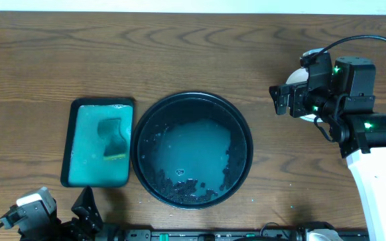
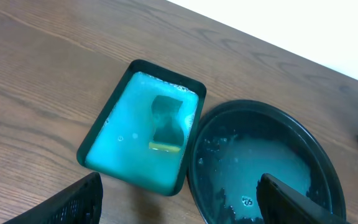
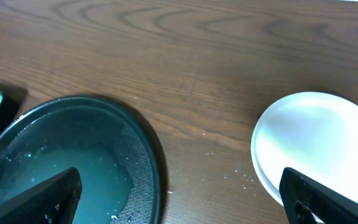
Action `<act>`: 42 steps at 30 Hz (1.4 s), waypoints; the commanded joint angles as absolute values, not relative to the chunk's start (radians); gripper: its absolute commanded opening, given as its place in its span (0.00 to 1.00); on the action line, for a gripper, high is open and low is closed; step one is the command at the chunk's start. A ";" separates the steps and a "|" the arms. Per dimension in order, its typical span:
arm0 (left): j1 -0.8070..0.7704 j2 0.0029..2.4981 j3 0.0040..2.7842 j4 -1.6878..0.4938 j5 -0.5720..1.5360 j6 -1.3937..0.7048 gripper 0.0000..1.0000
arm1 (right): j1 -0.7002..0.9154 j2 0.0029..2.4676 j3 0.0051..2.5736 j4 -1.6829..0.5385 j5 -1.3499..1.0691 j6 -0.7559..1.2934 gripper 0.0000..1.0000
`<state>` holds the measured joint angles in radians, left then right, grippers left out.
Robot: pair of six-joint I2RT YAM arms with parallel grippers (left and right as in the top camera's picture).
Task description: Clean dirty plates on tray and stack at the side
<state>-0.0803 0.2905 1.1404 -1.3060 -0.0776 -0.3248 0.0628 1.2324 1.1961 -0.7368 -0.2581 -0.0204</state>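
Here, the plates (image 3: 319,146) are lying stacked right of the tray (image 1: 191,96), as tasked. Both the left gripper (image 2: 179,186) and right gripper (image 1: 280,100) are hanging released.

Right wrist: plates (image 3: 319,146) cut by lower edge, stack count unclear. Overhead: right arm (image 1: 354,100) covers most of them. Tray (image 3: 143,155) cropped in both wrist views.
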 commanded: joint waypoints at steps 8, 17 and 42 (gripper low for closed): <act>-0.078 0.291 1.131 -1.309 -0.072 -0.326 0.79 | 0.066 1.222 1.211 -0.738 -0.299 -0.039 0.99; -0.078 0.291 1.131 -1.309 -0.072 -0.326 0.79 | 0.066 1.222 1.211 -0.750 -0.267 -0.039 0.99; -0.078 0.291 1.131 -1.309 -0.072 -0.326 0.79 | 0.067 0.296 0.425 -0.287 -0.282 -0.033 0.99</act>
<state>-0.0803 0.2909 1.1374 -1.3071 -0.0776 -0.3248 0.0628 0.4435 0.5488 -0.3439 -0.2775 -0.0307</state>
